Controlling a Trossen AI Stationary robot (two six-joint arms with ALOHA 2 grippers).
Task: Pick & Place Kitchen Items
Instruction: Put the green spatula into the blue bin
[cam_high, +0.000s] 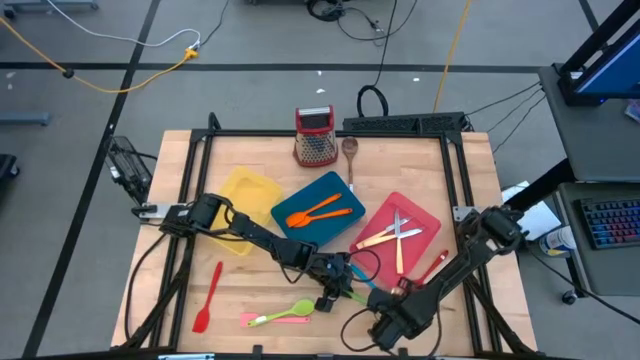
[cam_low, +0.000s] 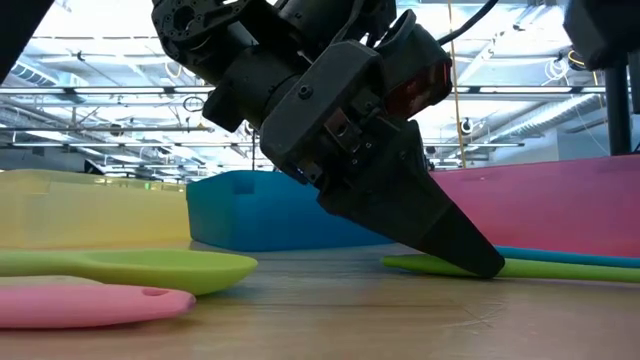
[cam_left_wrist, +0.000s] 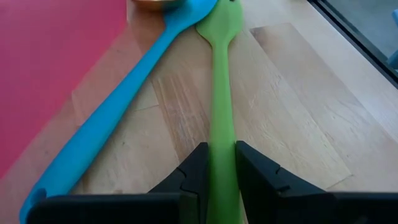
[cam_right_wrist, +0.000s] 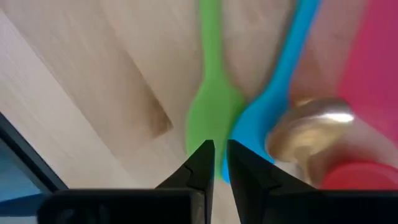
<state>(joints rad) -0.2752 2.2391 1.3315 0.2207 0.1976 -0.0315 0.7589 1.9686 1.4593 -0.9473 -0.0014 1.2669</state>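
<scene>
My left tool (cam_left_wrist: 215, 163) clamps the green spatula (cam_left_wrist: 219, 93) on the bench (cam_left_wrist: 292, 106); a blue spoon (cam_left_wrist: 118, 112) beside it remains unplaced; my right tool (cam_right_wrist: 215, 160) stands slightly apart.

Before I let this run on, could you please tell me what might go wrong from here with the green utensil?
1. The left gripper clamps the green spatula by its handle while the right gripper sits at its head; the two arms are crowded together and might collide or pull against each other.
2. The blue spoon lies against the green head, so a lift may drag it along or knock it against the red tray.
</scene>
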